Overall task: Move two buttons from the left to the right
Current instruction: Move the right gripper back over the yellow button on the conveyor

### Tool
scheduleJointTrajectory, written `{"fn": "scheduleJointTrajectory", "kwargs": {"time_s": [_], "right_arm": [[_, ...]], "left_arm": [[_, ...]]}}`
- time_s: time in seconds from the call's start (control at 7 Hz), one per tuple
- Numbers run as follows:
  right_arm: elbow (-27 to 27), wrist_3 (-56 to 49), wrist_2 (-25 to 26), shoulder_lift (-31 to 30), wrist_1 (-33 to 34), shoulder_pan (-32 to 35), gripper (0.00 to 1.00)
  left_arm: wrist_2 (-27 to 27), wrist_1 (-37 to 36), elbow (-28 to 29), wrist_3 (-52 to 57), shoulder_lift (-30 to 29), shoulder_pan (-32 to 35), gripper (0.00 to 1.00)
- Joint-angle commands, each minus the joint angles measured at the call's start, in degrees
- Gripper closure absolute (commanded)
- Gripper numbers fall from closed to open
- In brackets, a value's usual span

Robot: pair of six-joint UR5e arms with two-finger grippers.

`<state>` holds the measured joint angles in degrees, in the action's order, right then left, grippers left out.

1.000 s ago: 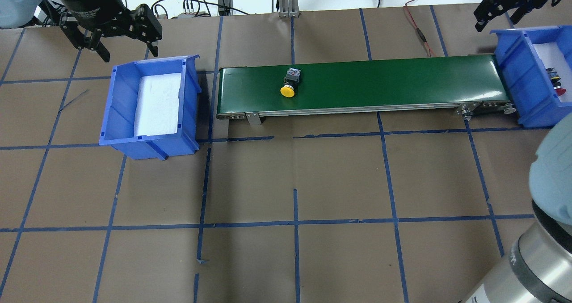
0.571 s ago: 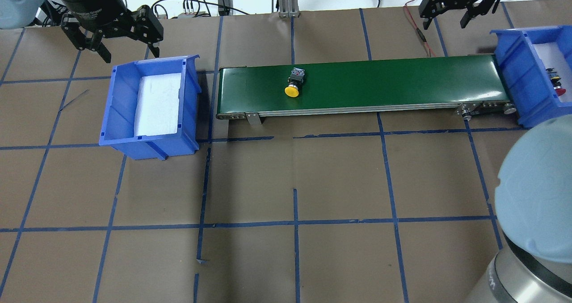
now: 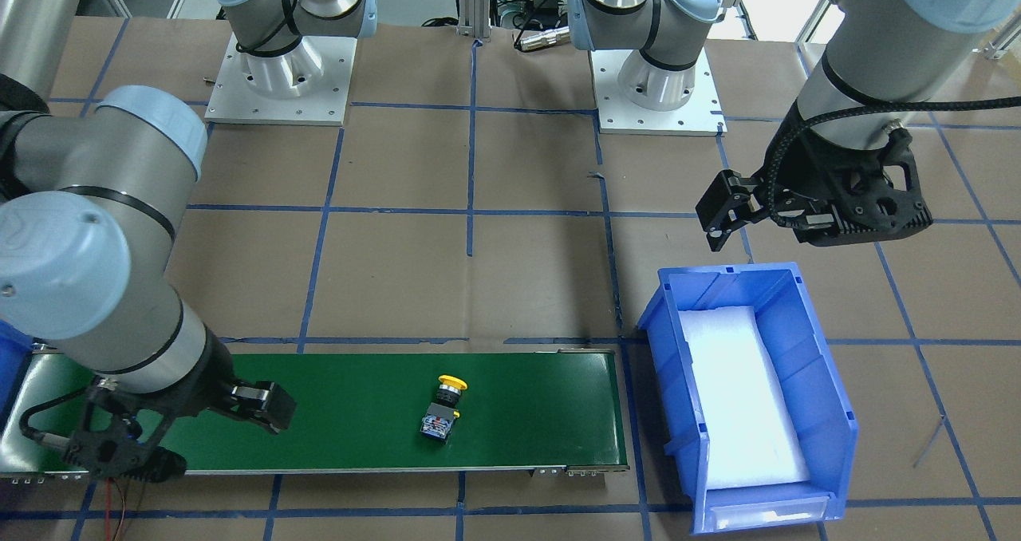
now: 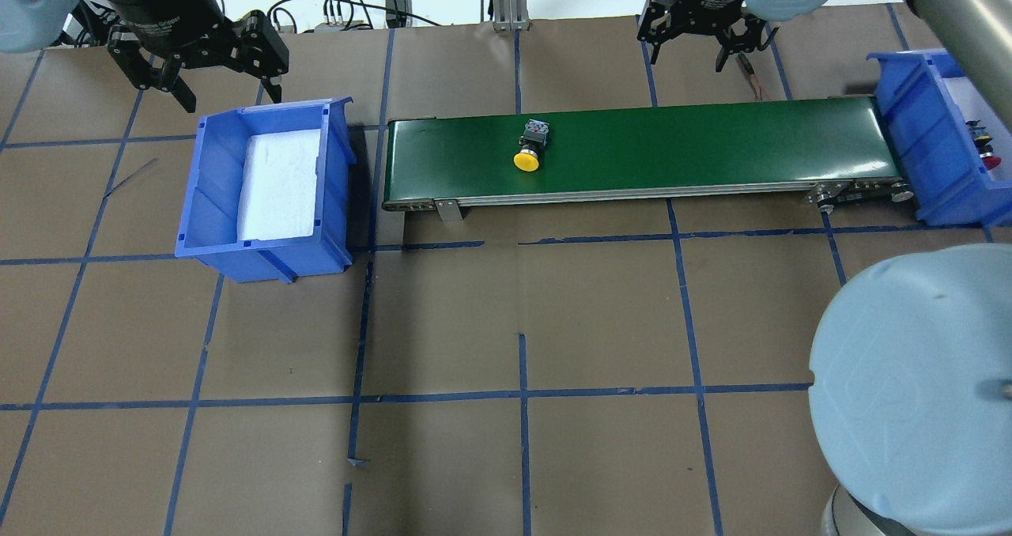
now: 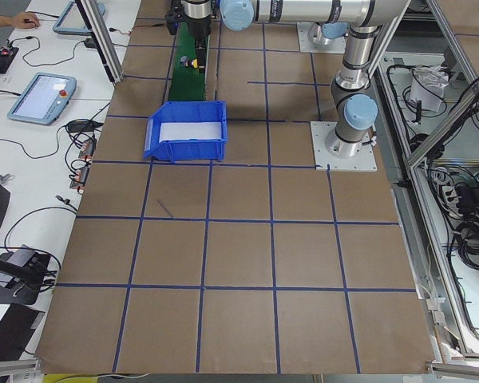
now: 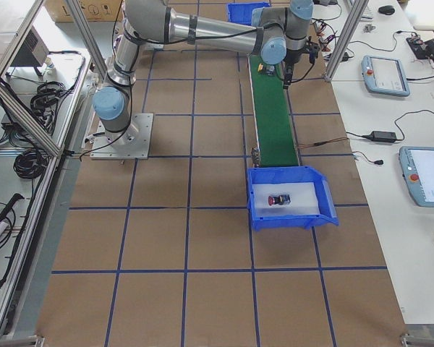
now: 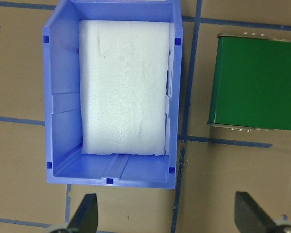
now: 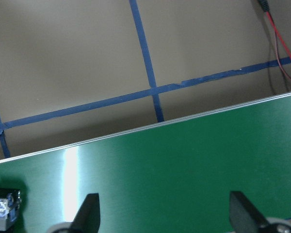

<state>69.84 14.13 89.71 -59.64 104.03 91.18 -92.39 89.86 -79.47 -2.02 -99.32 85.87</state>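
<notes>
The yellow button (image 4: 528,150) lies on its side on the green conveyor belt (image 4: 696,145), left of the middle; it also shows in the front view (image 3: 443,409). Its block body shows at the lower left of the right wrist view (image 8: 2,213). The red button (image 4: 983,142) lies in the right blue bin (image 4: 909,125), and shows there in the right side view (image 6: 278,199). My right gripper (image 4: 686,46) is open and empty above the belt's far edge, right of the yellow button. My left gripper (image 4: 229,85) is open and empty behind the left blue bin (image 4: 205,188).
The left bin holds only a white foam pad (image 7: 123,87). Cables (image 4: 735,54) lie on the table behind the belt near my right gripper. My right arm's elbow (image 4: 909,409) fills the lower right of the overhead view. Brown table with a blue tape grid lies all around.
My right gripper has swung left from near the right bin to the belt's far edge. The yellow button has drifted a little to the right on the belt. My left gripper has not moved.
</notes>
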Motion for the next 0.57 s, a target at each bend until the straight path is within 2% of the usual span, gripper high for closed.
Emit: {"fn": "scheduleJointTrajectory", "kwargs": {"time_s": [0.0,0.43], "right_arm": [[0.03,6.41,-0.41,1.28,-0.40,2.76,0.07],[1.17,12.65,-0.68,2.94,0.20,6.71,0.06]], "left_arm": [[0.01,-0.04,-0.16,0.00,0.00,0.00,0.00],[0.10,-0.12,-0.07,0.00,0.00,0.00,0.00]]}}
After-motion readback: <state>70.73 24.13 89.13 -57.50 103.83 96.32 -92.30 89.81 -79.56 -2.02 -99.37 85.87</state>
